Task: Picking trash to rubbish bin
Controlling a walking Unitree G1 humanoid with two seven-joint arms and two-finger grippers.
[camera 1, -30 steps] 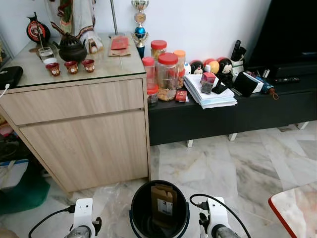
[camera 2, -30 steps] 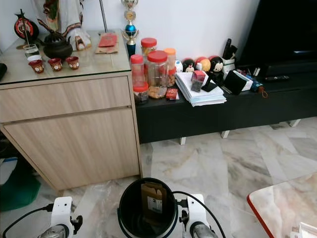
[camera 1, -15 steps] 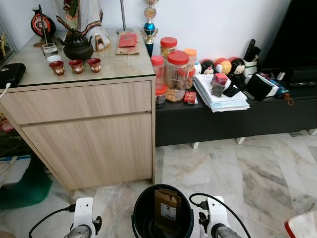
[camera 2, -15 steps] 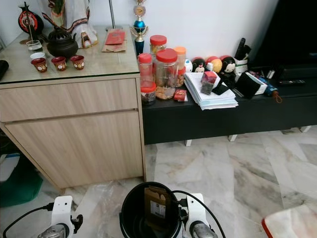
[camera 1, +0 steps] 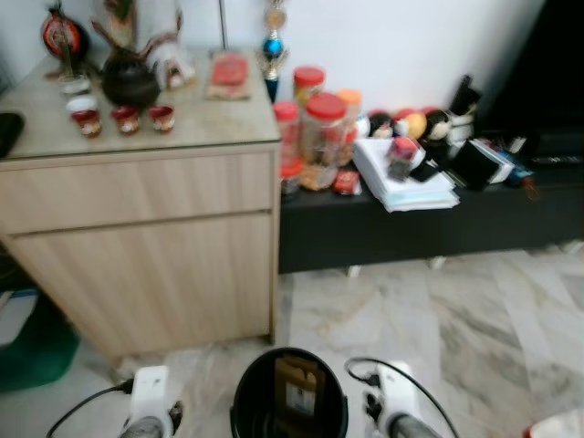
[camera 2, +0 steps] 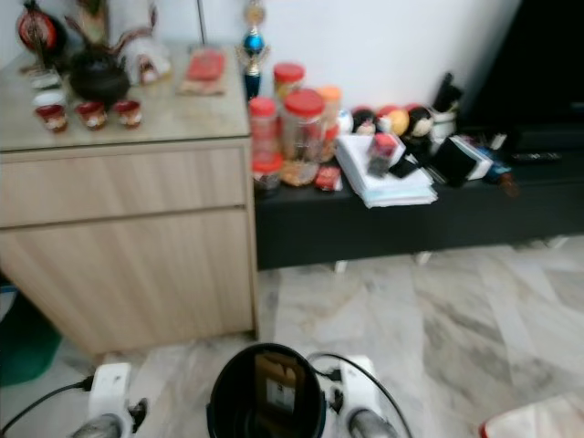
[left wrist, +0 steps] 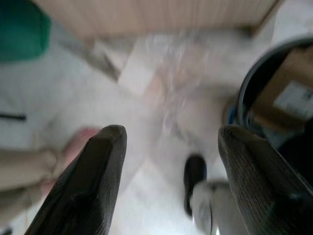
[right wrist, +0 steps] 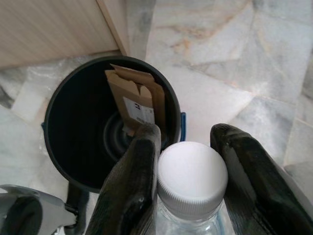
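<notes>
A black round rubbish bin (camera 1: pixel 288 398) stands on the floor right in front of me, with a brown cardboard box (camera 1: pixel 295 392) upright inside it. In the right wrist view my right gripper (right wrist: pixel 188 183) is shut on a clear plastic bottle with a white cap (right wrist: pixel 192 176), held just beside the bin's rim (right wrist: pixel 172 105). In the left wrist view my left gripper (left wrist: pixel 168 183) is open over the blurred marble floor, the bin's edge (left wrist: pixel 244 93) to one side. My two silver wrists (camera 1: pixel 151 401) (camera 1: pixel 392 406) flank the bin.
A light wooden cabinet (camera 1: pixel 146 246) with a black teapot (camera 1: pixel 130 84) and red cups stands ahead on the left. A low black TV bench (camera 1: pixel 429 224) holds red-lidded jars (camera 1: pixel 319 137), papers and toys. A green bag (camera 1: pixel 36 351) lies at the far left. Marble floor (camera 1: pixel 438 319) lies ahead on the right.
The whole picture has shifted and blurred, so the camera has moved. The bin and both wrists keep their places at the bottom of the view.
</notes>
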